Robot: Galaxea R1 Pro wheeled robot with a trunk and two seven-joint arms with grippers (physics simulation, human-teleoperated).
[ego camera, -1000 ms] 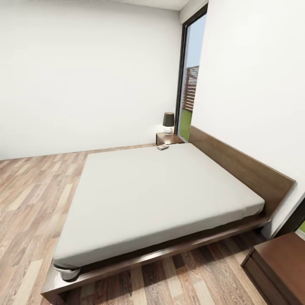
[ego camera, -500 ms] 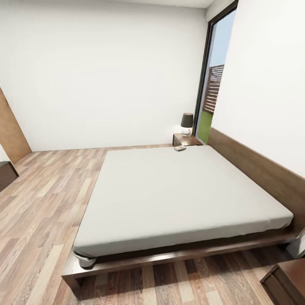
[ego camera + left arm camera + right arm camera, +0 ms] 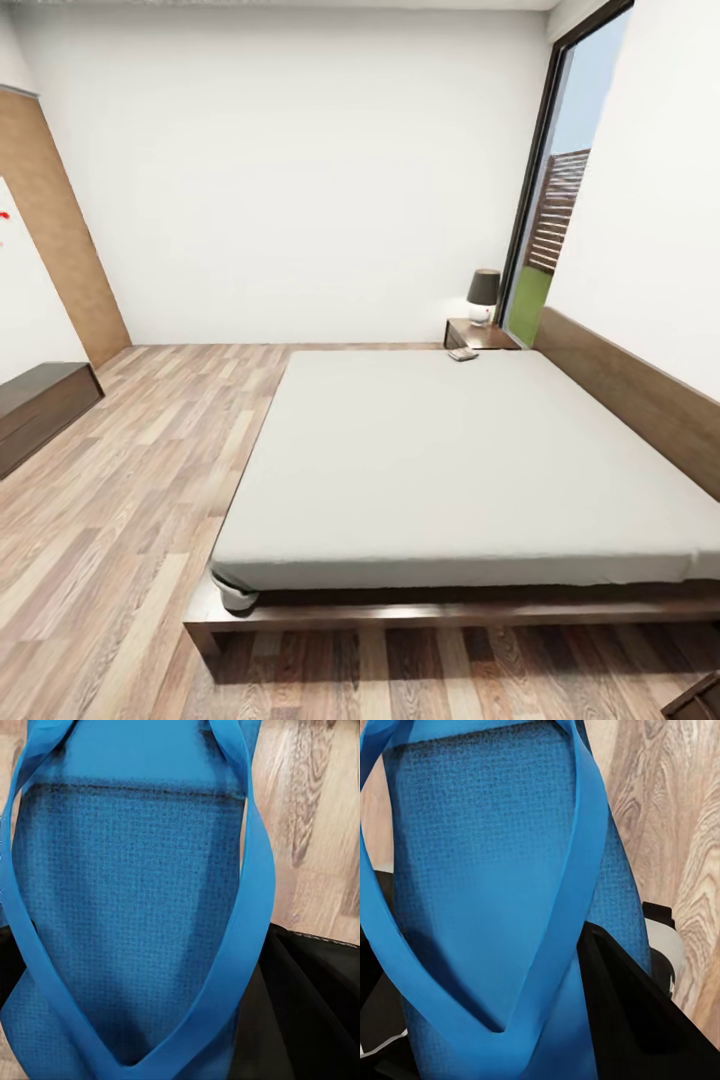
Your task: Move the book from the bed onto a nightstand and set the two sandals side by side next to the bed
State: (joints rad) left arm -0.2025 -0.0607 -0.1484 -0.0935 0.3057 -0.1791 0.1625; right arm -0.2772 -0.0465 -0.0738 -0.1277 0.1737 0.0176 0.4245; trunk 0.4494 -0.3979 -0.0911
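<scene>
The bed (image 3: 470, 450) lies ahead with its off-white mattress, low dark frame and brown headboard (image 3: 640, 390) along the right wall. The book (image 3: 463, 354) is a small dark shape on the mattress's far corner. Just beyond that corner stands the nightstand (image 3: 480, 335). In the left wrist view a blue sandal (image 3: 127, 907) sits close up above the wood floor, with my left gripper (image 3: 161, 1035) shut on it and a dark finger (image 3: 315, 1005) beside it. The other blue sandal (image 3: 487, 870) is in my right gripper (image 3: 502, 1020), which is shut on it.
A lamp (image 3: 484, 293) with a dark shade stands on the nightstand beside a tall window (image 3: 560, 200). A low dark cabinet (image 3: 40, 410) and a wooden panel (image 3: 70, 230) line the left wall. Wood floor runs left of the bed. A dark furniture corner (image 3: 703, 700) shows at bottom right.
The head camera has swung left: the bed sits further right in the picture, the near dark cabinet at bottom right has almost left the view, and the left wall's cabinet has come in.
</scene>
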